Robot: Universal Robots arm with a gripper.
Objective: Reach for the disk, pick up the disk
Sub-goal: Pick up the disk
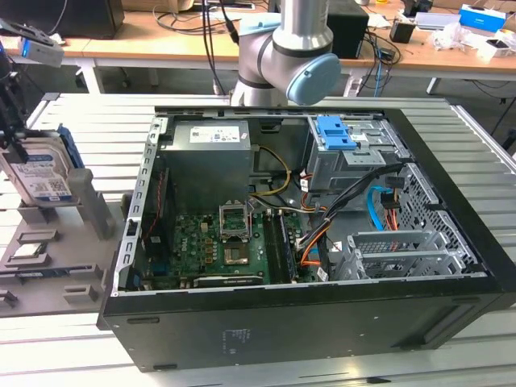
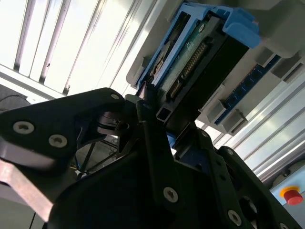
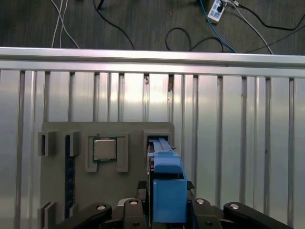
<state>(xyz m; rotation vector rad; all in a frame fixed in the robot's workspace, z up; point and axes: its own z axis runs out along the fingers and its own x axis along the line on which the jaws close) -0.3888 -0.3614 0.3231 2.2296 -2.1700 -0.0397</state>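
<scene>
The disk [image 1: 42, 173], a silver drive with a white-and-blue label and a blue bracket, stands on edge at the exterior view's far left, over the grey holder tray [image 1: 56, 270]. My gripper [image 1: 14, 133] comes down on it from above. In the first wrist view the disk [image 3: 167, 183] is seen edge-on at the tray's slot, with black fingers [image 3: 142, 206] close against both sides. The second wrist view shows the disk's green circuit board [image 2: 195, 59], and a finger [image 2: 151, 119] touches the disk's end. The gripper is shut on the disk.
An open black computer case [image 1: 282, 334] takes up the middle of the slatted metal table, with a blue clip [image 1: 334, 133] on its drive cage. The arm's base and shoulder stand behind the case. A silver processor chip [image 3: 105, 149] lies in the tray beside the disk's slot.
</scene>
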